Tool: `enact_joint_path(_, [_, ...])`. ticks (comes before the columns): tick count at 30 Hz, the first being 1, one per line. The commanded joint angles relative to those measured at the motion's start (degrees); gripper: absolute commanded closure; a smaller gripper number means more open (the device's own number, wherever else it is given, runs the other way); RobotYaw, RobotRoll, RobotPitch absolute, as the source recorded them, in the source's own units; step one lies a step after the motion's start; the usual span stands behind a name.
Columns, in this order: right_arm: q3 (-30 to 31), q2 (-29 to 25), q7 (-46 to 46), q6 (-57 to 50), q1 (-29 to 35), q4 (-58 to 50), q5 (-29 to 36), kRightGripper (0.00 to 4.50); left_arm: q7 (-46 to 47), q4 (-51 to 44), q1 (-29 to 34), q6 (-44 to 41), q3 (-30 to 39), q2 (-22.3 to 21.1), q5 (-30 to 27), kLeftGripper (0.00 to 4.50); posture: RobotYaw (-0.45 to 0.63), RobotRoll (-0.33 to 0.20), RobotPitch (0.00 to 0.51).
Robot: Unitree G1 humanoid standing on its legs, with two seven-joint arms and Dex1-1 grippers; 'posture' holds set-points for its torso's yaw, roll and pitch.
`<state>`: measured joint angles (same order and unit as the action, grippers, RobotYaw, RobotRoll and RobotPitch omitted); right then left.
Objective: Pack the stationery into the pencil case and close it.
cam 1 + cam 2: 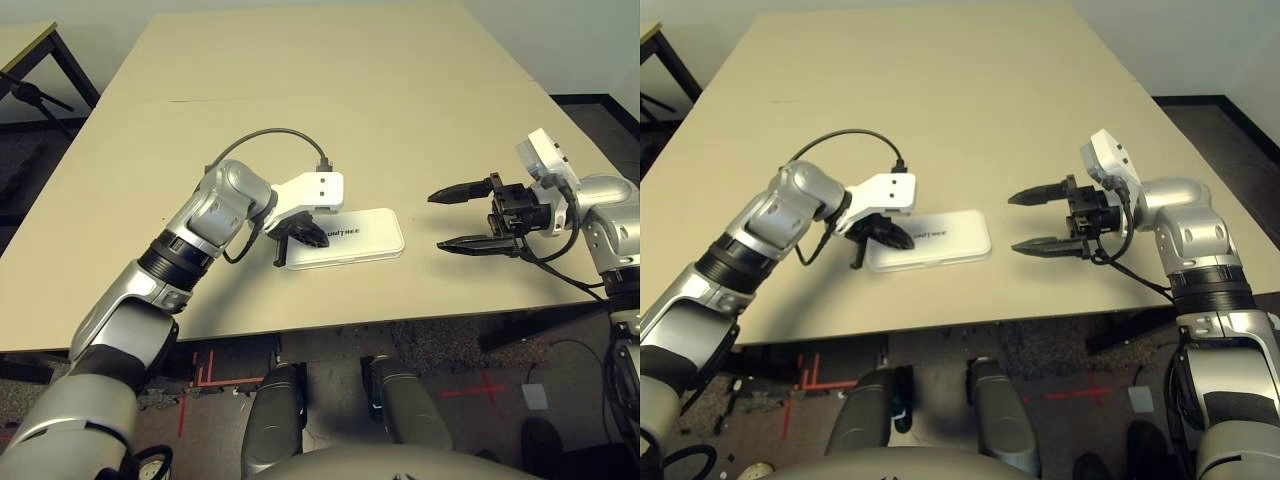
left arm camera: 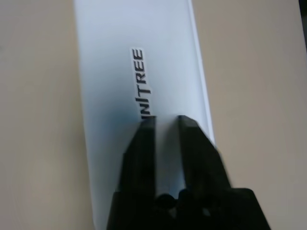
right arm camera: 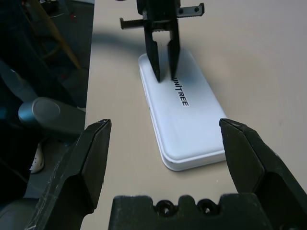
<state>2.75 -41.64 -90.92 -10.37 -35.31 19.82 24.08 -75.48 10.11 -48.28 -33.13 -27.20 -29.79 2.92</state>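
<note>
The pencil case (image 1: 345, 238) lies shut and flat at the centre of the frame, on the near part of the bench (image 1: 330, 90), so the closing step looks nearly done. The left claw (image 1: 301, 236) presses on its lid by the black lettering, fingers a narrow gap apart, gripping nothing. The right claw (image 1: 460, 219) hovers at the right, spread wide and empty. Next the left claw lifts off the lid, opens and draws back. The case is smooth white hard plastic with rounded corners; the bench is matte beige
</note>
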Motion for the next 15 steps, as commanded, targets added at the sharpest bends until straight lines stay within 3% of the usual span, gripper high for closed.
enact_joint_path(1, [-1.74,0.94,1.06,-0.38,-0.28,-0.34,1.27,0.0,4.1,-0.11,0.42,-3.75,5.92,2.27,-4.22,2.39,-0.07,0.0,0.158])
enact_joint_path(7, [-5.45,3.92,6.51,-3.17,-0.91,-0.25,4.32,0.0,13.38,-3.2,1.99,-5.05,18.13,3.41,-9.82,0.04,-0.06,0.0,0.162])
enact_joint_path(14, [-12.54,11.07,19.98,-0.98,-1.29,1.25,6.32,0.0,34.26,-7.3,7.15,-2.74,34.49,5.87,-11.29,0.04,-0.02,0.0,0.165])
enact_joint_path(15, [-13.95,12.48,23.34,-0.2,-1.24,1.78,6.26,0.0,38.88,-8.52,9.16,-1.34,39.27,7.2,-12.28,0.04,-0.02,0.0,0.162])
